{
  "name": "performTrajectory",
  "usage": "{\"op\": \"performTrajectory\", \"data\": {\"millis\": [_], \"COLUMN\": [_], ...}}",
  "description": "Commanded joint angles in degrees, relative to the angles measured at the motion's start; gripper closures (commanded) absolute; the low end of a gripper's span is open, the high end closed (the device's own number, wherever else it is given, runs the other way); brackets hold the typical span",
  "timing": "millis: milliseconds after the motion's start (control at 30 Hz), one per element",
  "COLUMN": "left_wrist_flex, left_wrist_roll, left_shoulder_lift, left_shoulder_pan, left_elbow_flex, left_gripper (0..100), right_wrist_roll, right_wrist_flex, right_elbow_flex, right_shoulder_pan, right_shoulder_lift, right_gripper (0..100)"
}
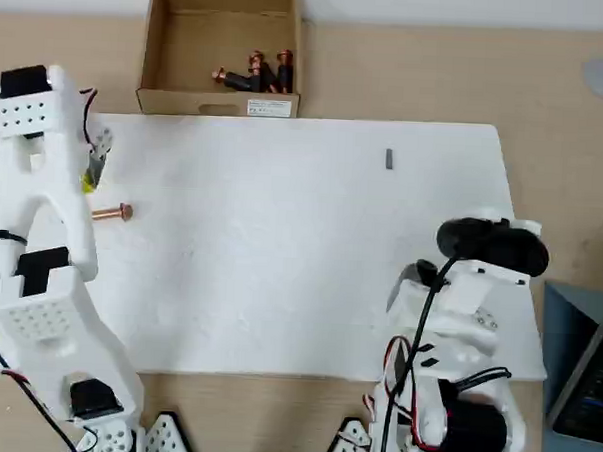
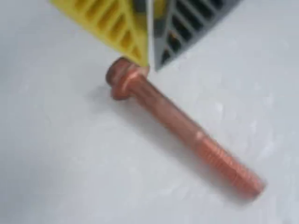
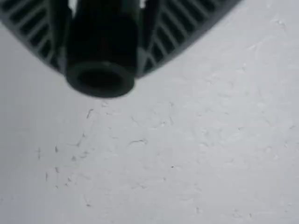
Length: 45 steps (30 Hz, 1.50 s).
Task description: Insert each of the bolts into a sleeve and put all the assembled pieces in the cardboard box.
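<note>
The left gripper [image 2: 149,63] is closed, its yellow and grey tips pressed together above the mat near the head of the bolt [image 2: 182,130], not around it. The bolt lies flat on the white mat [image 1: 280,265] near the left edge of the bench [image 1: 548,87]. From this pose, any push would likely roll or skid the round shank away instead of picking it up. The fingers would have to open and straddle it first, and a grip so close to the head could let the threaded end droop.

The right gripper [image 3: 100,65] clamps a black sleeve [image 3: 100,81] above the mat towards the near right corner, its open bore facing outward. If the bolt meets that bore off-axis, it could jam or push the sleeve back through the grip.

The cardboard box [image 1: 154,54] stands at the far edge. It holds at least three assembled pieces [image 1: 258,74], heaped in its near right corner. A small dark piece [image 1: 389,159] lies on the mat apart from everything.
</note>
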Motion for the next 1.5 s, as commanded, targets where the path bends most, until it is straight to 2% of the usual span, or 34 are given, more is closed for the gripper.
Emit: {"op": "performTrajectory", "data": {"millis": [0,167,267,767,867,1033,1233,1467], "left_wrist_flex": [0.44,0.44,1.32,1.58,1.49,1.14,1.05,-1.32], "left_wrist_roll": [-17.67,-42.64,-54.59,-92.75,-97.41,-99.96,-104.88,-105.14], "left_shoulder_lift": [-3.74,-3.74,-3.65,-3.30,-3.30,-3.30,0.57,8.22], "left_shoulder_pan": [-0.18,-0.26,-0.18,-0.18,-0.09,-0.09,1.58,2.02], "left_elbow_flex": [-3.25,-2.81,-2.99,3.43,5.98,6.86,6.33,1.76], "left_gripper": [100,100,100,99,97,87,87,87], "right_wrist_roll": [0.53,0.53,0.53,0.53,0.53,0.53,0.53,0.62], "right_wrist_flex": [-1.58,-1.58,-1.58,-1.67,-1.67,-1.67,-1.67,-1.67], "right_elbow_flex": [-0.04,-0.04,-0.13,0.13,0.13,0.22,0.22,0.04], "right_shoulder_pan": [0.31,0.31,0.31,0.22,0.22,0.22,0.22,0.31], "right_shoulder_lift": [-0.13,-0.13,-0.22,-0.22,-0.04,0.22,0.31,0.31], "right_gripper": [99.0,99.0,99.0,99.0,99.0,99.0,99.0,99.0]}}
